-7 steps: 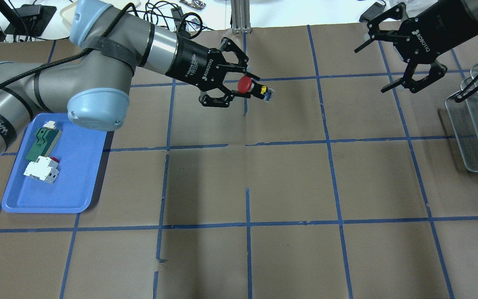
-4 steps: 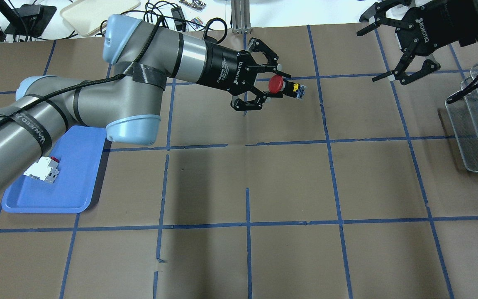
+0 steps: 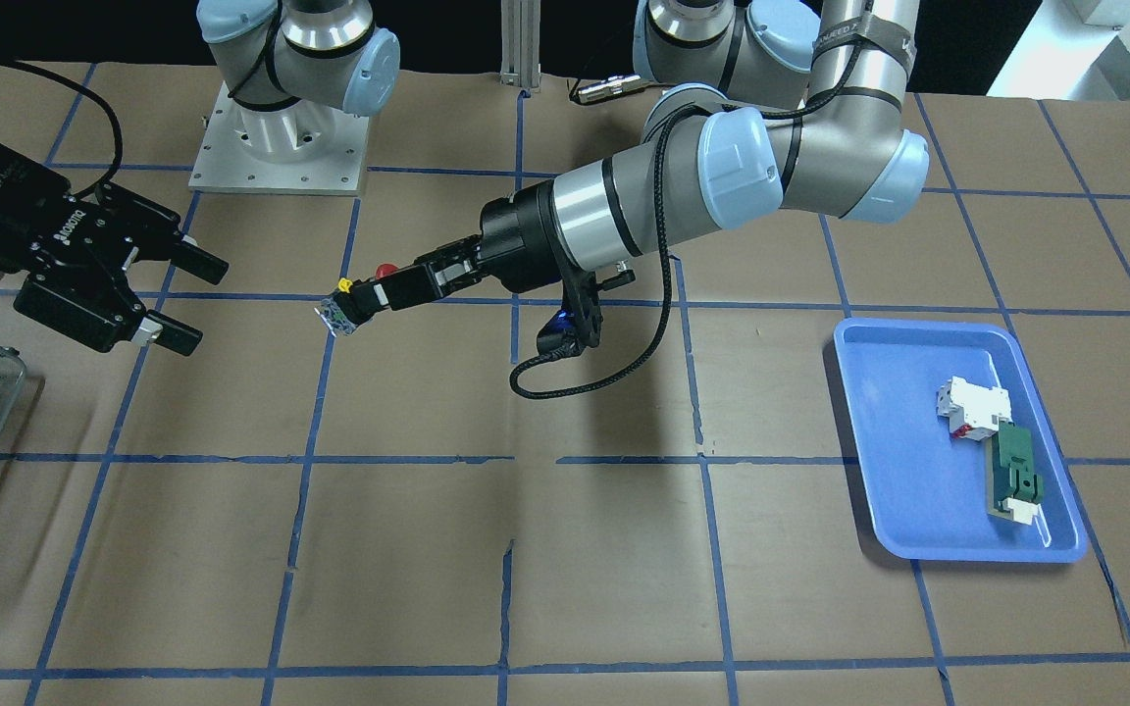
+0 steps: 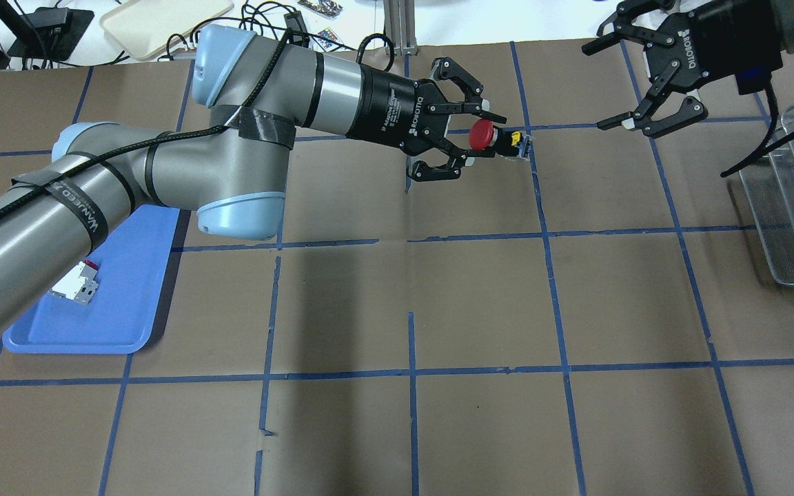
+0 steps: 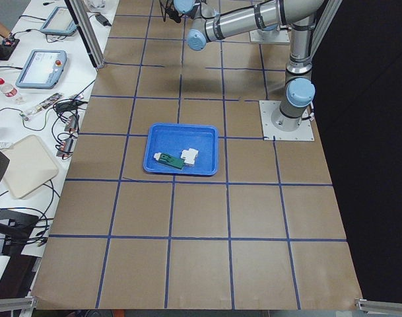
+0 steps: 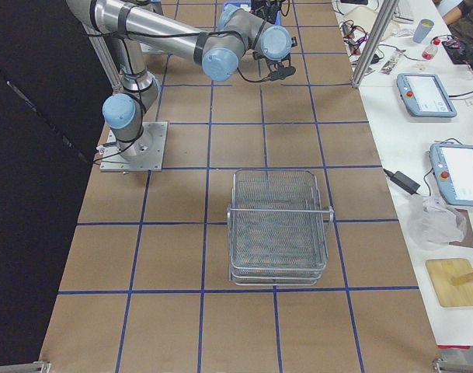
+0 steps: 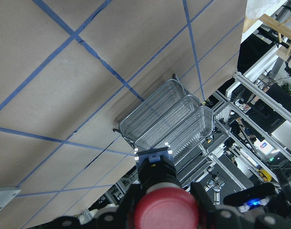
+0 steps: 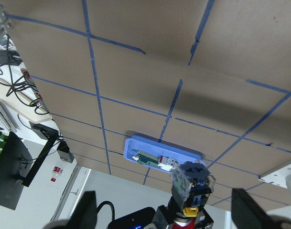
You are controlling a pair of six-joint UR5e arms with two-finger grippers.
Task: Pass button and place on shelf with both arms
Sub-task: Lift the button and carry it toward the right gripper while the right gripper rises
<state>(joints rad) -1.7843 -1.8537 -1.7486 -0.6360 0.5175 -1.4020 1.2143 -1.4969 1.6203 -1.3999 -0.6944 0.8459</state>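
Your left gripper (image 4: pixel 484 140) clamped the button (image 4: pixel 495 138) at its red cap, in mid-air. The right gripper (image 4: pixel 597 88) gaped, well apart. You needed its jaws squarely around the black body before the left let go.

A table (image 4: pixel 480 303) covered in brown paper, gridded with blue tape, takes up most of each view. Along one long side runs a white bench (image 6: pixel 407 132) with a tablet (image 6: pixel 426 93), cables (image 5: pixel 67 104), a cream tray (image 5: pixel 26 165) and a bottle (image 5: pixel 6 89). The side opposite the bench is black
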